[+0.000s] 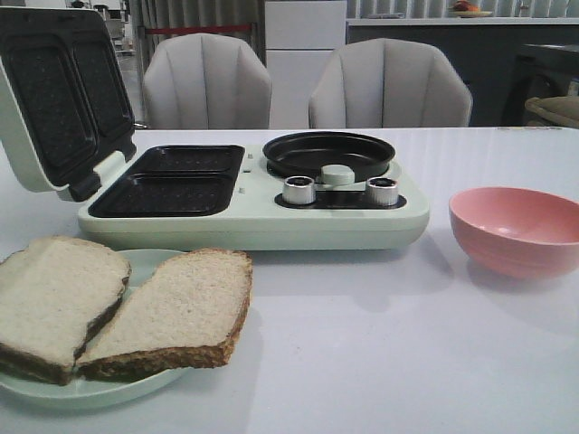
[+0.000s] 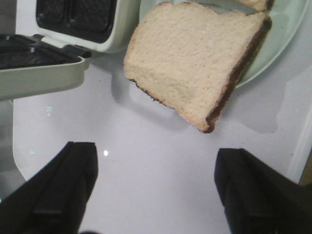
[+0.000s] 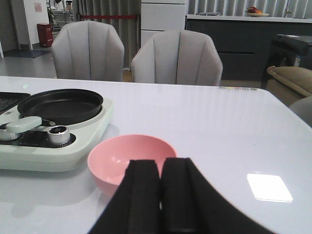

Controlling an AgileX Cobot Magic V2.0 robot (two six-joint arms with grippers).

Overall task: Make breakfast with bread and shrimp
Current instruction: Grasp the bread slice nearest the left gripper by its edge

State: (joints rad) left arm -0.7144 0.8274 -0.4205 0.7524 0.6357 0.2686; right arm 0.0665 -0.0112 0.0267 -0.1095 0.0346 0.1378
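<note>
Bread [image 1: 167,312] on plate [image 1: 149,262] (overlapping), pink bowl [image 1: 516,231]

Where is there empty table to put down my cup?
Bare table lies in front of the breakfast maker, between the bread on its plate and the pink bowl. The left side is crowded: bread overhangs the plate, close to the cooker.

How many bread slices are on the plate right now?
2. One slice lies on the plate's left side; the other slice lies beside it on the right, overhanging the rim.
</note>
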